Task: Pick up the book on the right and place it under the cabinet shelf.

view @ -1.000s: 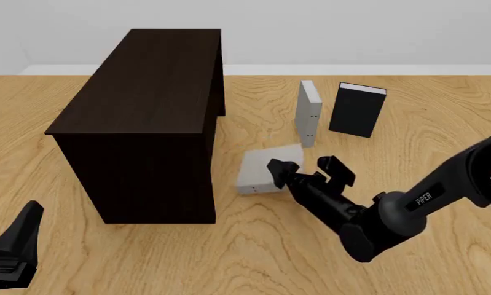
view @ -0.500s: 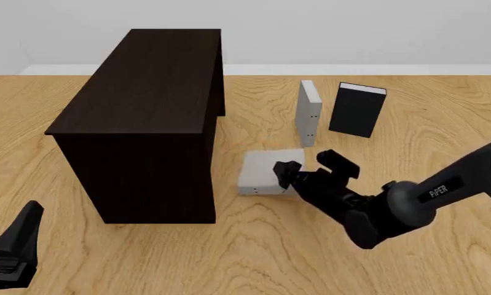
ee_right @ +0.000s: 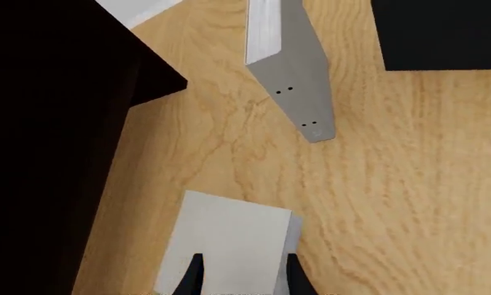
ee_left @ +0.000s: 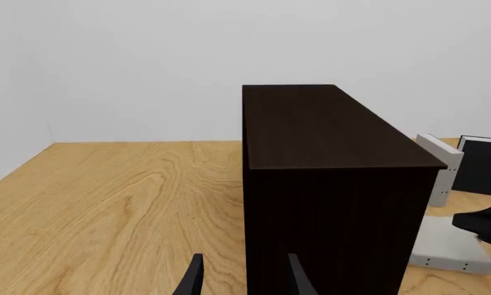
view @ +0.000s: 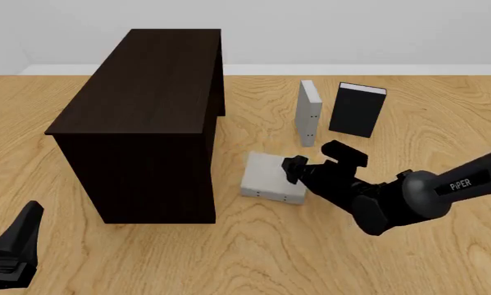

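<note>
the plain light grey hardcover book with white page edges [view: 271, 177] lies flat on the light wooden tabletop [view: 409, 110], just to the right of the tall, boxy, very dark brown wooden cabinet [view: 147, 117] and near its front corner. in the right wrist view the book [ee_right: 228, 246] sits directly ahead of the fingers, beside the cabinet's dark side wall [ee_right: 48, 141].

the right arm's black pincer [view: 319, 158] reaches in low from the right, its two fingers spread apart with a clear gap; one fingertip is over the book's right edge, the other over its middle. whether either fingertip touches the cover cannot be told; the pincer has hold of nothing.

behind the book stand two others: a near-identical pale grey book [view: 309, 112], upright, and a black book with white page edges [view: 357, 110] just to its right.

the left arm's pincer [view: 11, 249] sits at the lower left corner of the front view, well apart from everything. in the left wrist view its fingers [ee_left: 193, 279] stand parted and empty, facing the cabinet [ee_left: 327, 184].
</note>
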You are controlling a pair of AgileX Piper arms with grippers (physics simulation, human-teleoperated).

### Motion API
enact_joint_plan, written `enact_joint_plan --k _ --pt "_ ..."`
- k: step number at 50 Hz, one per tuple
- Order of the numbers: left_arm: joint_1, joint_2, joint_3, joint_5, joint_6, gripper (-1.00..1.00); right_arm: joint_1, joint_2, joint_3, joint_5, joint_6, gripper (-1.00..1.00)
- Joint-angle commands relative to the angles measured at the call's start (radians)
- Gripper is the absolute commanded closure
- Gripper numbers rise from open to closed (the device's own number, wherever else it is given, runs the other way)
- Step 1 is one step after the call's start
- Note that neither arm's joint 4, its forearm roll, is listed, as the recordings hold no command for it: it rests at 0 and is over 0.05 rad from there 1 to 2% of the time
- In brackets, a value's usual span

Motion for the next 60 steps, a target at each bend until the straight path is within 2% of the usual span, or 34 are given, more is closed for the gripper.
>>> enact_joint_plan --k 1,8,16,23,27,28,29,37,38,39,44,46,51,58,60 --pt "0.000 0.000 0.000 -0.001 0.000 -1.00 -0.020 -0.057 0.005 0.062 -0.064 -1.00" --pt "0.000 0.000 0.000 0.001 0.000 -1.00 -0.042 -0.083 0.006 0.112 -0.113 -1.00" --pt "0.000 0.000 0.000 0.000 0.000 -1.00 -0.100 -0.157 -0.024 0.246 -0.254 -1.00" --pt "0.000 -0.001 0.000 -0.002 0.000 -1.00 -0.106 -0.223 -0.014 0.314 -0.318 -1.00" --pt "0.000 -0.001 0.000 -0.002 0.000 -1.00 -0.102 -0.249 -0.004 0.333 -0.335 -1.00" --pt "0.000 -0.001 0.000 -0.002 0.000 -1.00 -0.120 -0.225 -0.026 0.371 -0.362 -1.00" --pt "0.000 -0.001 0.000 -0.001 0.000 -1.00 -0.105 -0.243 -0.007 0.347 -0.343 -1.00" --pt "0.005 0.023 0.001 0.000 -0.003 -1.00 -0.139 -0.250 -0.017 0.382 -0.407 -1.00" --pt "-0.001 0.004 0.001 0.007 -0.002 -1.00 -0.130 -0.261 -0.008 0.375 -0.395 -1.00" --pt "0.000 -0.001 0.000 0.005 -0.001 -1.00 -0.139 -0.263 -0.013 0.387 -0.412 -1.00" --pt "-0.002 -0.002 -0.001 0.005 -0.001 -1.00 -0.150 -0.253 -0.018 0.388 -0.418 -1.00" --pt "-0.002 -0.002 0.000 0.005 -0.001 -1.00 -0.158 -0.249 -0.021 0.393 -0.437 -1.00" --pt "-0.002 -0.002 0.000 0.005 -0.001 -1.00 -0.155 -0.243 -0.014 0.385 -0.433 -1.00" --pt "-0.002 -0.002 0.000 0.004 -0.001 -1.00 -0.181 -0.220 -0.013 0.376 -0.469 -1.00" --pt "-0.002 -0.002 0.000 0.004 -0.001 -1.00 -0.183 -0.218 -0.011 0.371 -0.463 -1.00"
